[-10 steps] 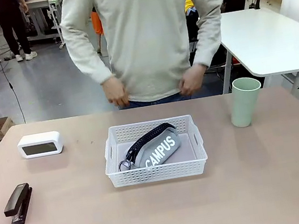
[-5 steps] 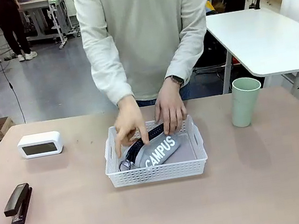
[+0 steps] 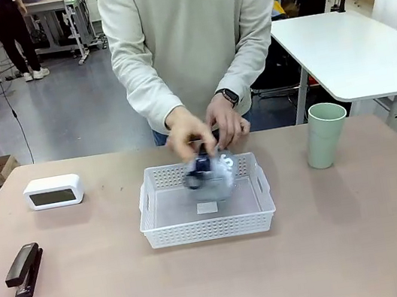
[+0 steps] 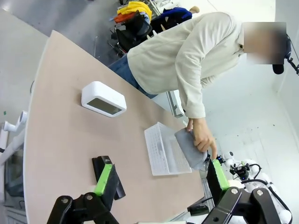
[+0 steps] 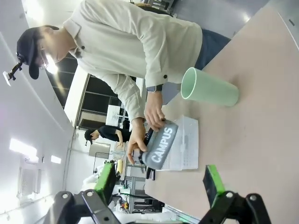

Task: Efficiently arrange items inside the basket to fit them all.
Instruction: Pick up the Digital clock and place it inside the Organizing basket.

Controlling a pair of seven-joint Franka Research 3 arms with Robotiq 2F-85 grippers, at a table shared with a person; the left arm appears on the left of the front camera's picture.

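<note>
The white lattice basket (image 3: 209,228) stands mid-table with nothing lying in it. Just above its far rim a person holds the grey "CAMPUS" pouch (image 3: 213,174) in both hands, blurred by motion. The white block (image 3: 53,192) lies at the far left, the black stapler (image 3: 24,270) at the near left, and the pale green cup (image 3: 326,134) stands upright at the right. My left gripper (image 4: 161,179) is open, well back from the basket (image 4: 159,151), the pouch (image 4: 189,148) and the block (image 4: 103,98). My right gripper (image 5: 160,183) is open, far from the cup (image 5: 210,88), the pouch (image 5: 160,144) and the basket (image 5: 189,140).
The person stands at the far edge of the table (image 3: 352,245), arms reaching over the basket. A white table (image 3: 357,46) stands behind at the right. In the left wrist view, the stapler (image 4: 119,189) lies partly behind one finger.
The person reached into the basket with both hands and lifted the pouch out; it now hangs above the far rim. Cup, block and stapler have stayed put.
</note>
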